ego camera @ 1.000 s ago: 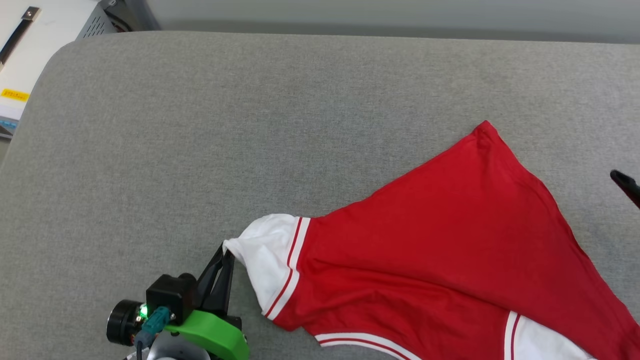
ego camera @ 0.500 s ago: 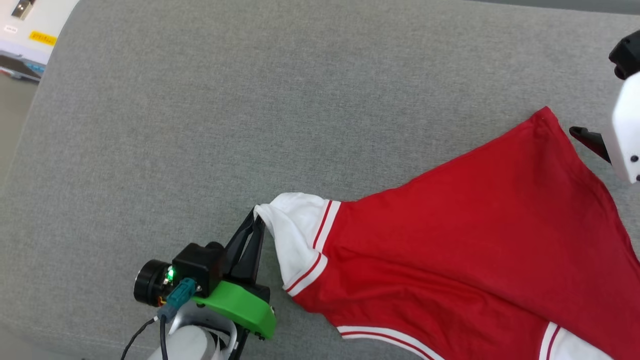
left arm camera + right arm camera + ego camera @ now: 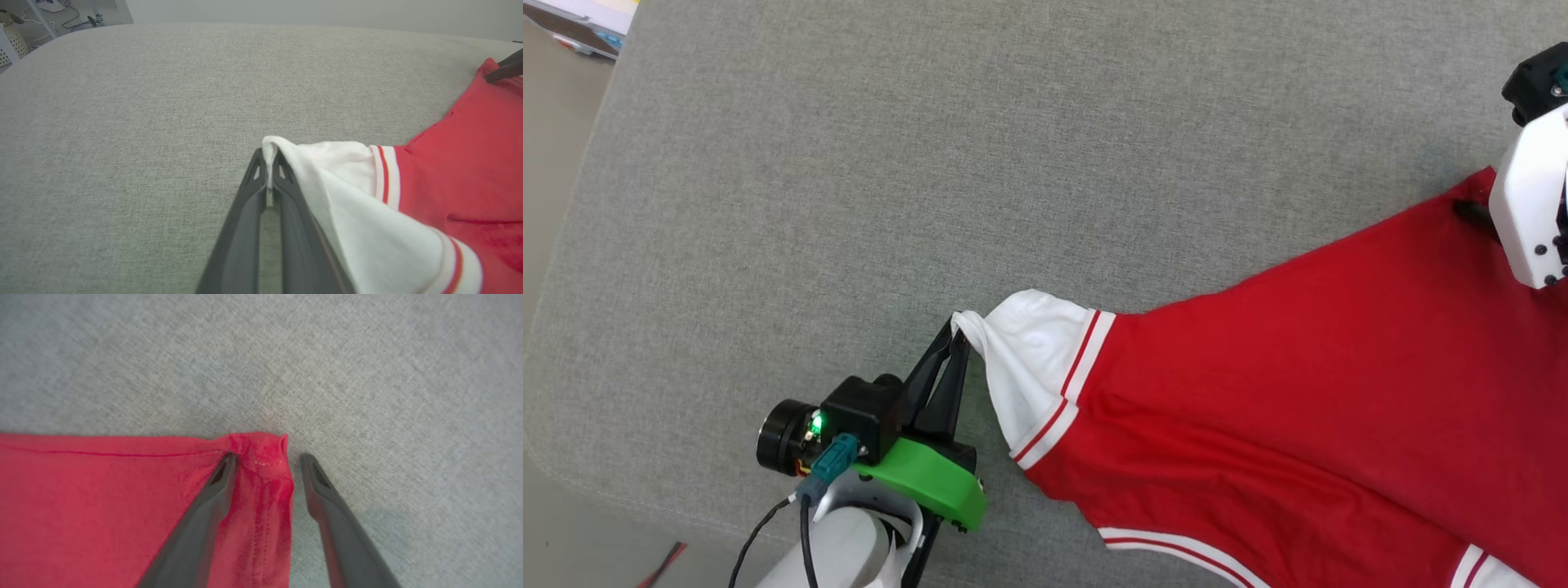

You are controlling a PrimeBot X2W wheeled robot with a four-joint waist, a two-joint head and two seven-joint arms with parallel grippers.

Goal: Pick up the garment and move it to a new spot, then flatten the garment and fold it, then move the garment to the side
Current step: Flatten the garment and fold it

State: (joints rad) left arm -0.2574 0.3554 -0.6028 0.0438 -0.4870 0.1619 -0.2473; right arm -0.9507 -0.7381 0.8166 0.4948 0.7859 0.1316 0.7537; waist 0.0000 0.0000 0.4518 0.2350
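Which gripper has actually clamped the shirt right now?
The left gripper: its fingers are shut on the tip of the white sleeve of the garment. The right gripper straddles the red hem corner with fingers open, not yet clamped.

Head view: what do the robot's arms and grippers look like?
The left gripper has two long dark fingers on a bright green bracket, with a black camera block, green light, teal plug and black cable; forearm pale. The right arm has a white shell with black dots.
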